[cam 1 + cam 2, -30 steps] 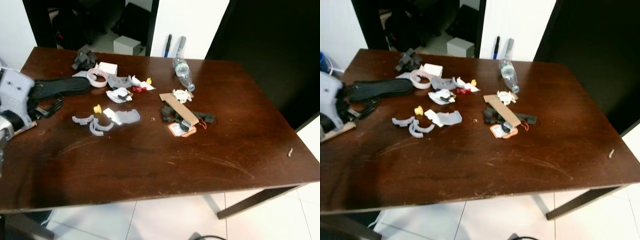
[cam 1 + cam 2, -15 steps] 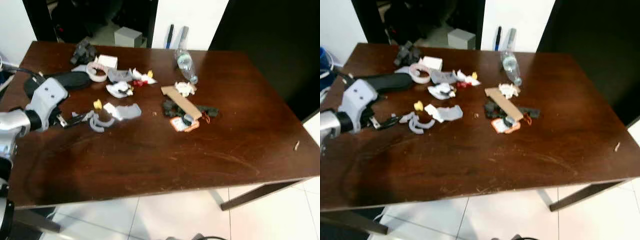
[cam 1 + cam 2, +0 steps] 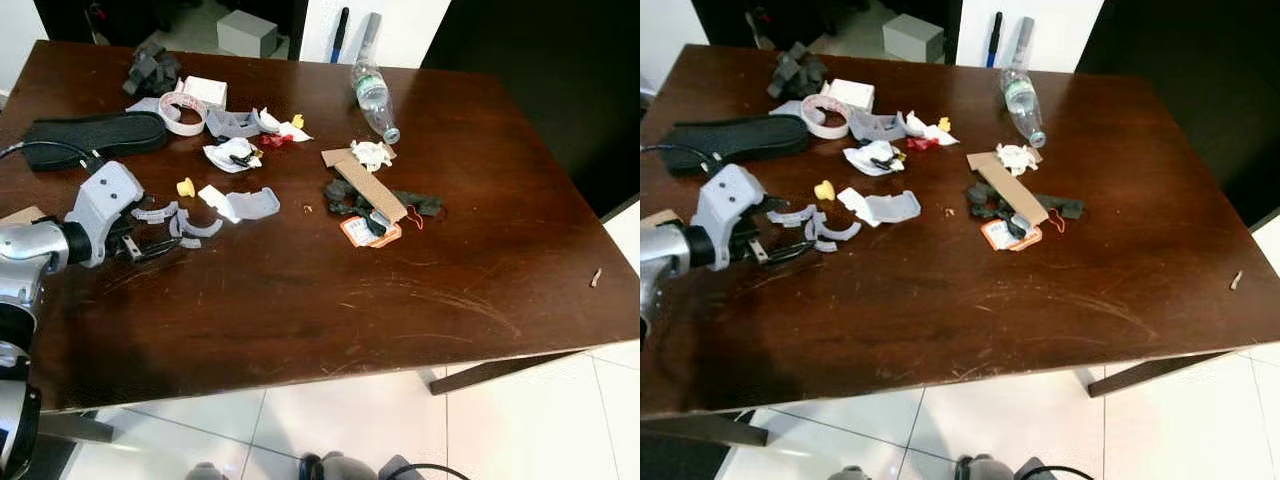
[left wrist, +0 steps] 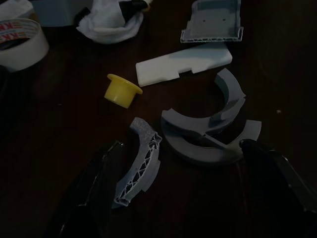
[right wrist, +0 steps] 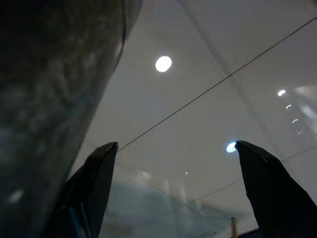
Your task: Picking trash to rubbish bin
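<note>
Trash lies scattered on a dark wooden table (image 3: 330, 320). My left gripper (image 3: 152, 246) is low over the table's left part, open. Its fingers (image 4: 99, 183) flank a grey latticed arc (image 4: 143, 166) and stacked grey curved plastic pieces (image 4: 208, 134), also seen as the curved pieces (image 3: 192, 225). Just beyond lie a yellow cap (image 4: 121, 90), a white strip (image 4: 183, 63) and a grey bracket (image 4: 213, 20). My right gripper (image 5: 176, 148) hangs open over white floor tiles.
Farther back are a tape roll (image 3: 180, 110), crumpled paper (image 3: 230, 155), a black insole (image 3: 95, 132), a plastic bottle (image 3: 372, 95), a cardboard strip (image 3: 365, 185) over black scraps and an orange label (image 3: 368, 232). A small scrap (image 3: 596, 277) lies near the right edge.
My left arm has come in from the table's left edge to the grey curved pieces. The camera has tilted down, shifting the whole scene.
</note>
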`<state>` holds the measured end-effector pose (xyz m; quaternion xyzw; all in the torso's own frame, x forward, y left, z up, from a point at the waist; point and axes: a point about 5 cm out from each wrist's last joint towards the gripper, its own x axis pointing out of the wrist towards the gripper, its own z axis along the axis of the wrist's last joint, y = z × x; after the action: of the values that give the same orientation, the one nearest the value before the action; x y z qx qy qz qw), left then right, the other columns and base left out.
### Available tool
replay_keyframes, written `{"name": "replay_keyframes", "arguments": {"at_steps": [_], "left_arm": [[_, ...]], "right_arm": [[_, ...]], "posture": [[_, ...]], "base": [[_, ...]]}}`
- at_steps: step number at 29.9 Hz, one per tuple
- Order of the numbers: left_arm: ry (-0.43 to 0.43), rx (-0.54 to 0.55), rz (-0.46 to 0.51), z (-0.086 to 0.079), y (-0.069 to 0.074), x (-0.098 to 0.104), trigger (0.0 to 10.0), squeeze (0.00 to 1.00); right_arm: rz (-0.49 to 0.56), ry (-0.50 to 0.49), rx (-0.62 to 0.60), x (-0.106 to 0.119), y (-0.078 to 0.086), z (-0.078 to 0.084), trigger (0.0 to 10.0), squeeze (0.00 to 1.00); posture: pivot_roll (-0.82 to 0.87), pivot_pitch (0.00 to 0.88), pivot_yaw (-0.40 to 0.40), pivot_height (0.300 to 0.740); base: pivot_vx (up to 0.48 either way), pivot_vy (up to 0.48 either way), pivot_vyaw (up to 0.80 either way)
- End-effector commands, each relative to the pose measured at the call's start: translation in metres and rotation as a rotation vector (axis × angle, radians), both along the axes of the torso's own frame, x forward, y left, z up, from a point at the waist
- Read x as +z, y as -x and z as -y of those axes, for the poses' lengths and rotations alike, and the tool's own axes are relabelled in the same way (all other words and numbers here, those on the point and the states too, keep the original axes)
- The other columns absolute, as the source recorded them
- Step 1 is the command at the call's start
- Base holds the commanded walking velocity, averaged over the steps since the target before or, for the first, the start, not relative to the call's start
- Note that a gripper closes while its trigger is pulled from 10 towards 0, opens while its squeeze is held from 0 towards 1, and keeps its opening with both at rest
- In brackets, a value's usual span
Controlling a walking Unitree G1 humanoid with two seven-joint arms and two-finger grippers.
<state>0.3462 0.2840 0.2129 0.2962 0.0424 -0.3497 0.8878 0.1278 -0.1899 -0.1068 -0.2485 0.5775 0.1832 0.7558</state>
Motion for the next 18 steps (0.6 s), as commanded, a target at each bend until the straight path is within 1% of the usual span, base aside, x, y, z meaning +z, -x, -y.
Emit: {"name": "replay_keyframes", "arguments": {"at_steps": [1, 7, 11, 15, 18], "left_arm": [[-0.002, -0.022, -0.020, 0.005, -0.001, -0.007, 10.0, 0.00], [0.011, -0.008, -0.049, 0.004, -0.001, -0.013, 10.0, 0.00], [0.051, -0.014, -0.119, 0.006, 0.003, -0.029, 10.0, 0.00], [0.072, 0.007, -0.149, 0.003, 0.006, -0.038, 10.0, 0.00], [0.077, 0.021, -0.154, 0.001, 0.006, -0.039, 9.9, 0.00]], "right_arm": [[-0.094, 0.024, -0.025, -0.007, 0.030, 0.011, 10.0, 0.00], [-0.091, 0.027, -0.023, -0.007, 0.034, 0.014, 10.0, 0.00], [-0.090, 0.032, -0.014, -0.007, 0.035, 0.016, 10.0, 0.00], [-0.087, 0.035, -0.014, -0.007, 0.036, 0.016, 10.0, 0.00], [-0.087, 0.037, -0.014, -0.007, 0.036, 0.016, 10.0, 0.00]], "posture": [[-0.01, 0.277, -0.159, 0.740], [-0.01, 0.284, -0.164, 0.740], [-0.01, 0.283, -0.169, 0.740], [-0.01, 0.282, -0.171, 0.740], [0.00, 0.279, -0.171, 0.740]], "base": [[0.000, 0.000, 0.00], [0.000, 0.000, 0.00], [0.000, 0.000, 0.00], [0.000, 0.000, 0.00], [0.000, 0.000, 0.00]]}}
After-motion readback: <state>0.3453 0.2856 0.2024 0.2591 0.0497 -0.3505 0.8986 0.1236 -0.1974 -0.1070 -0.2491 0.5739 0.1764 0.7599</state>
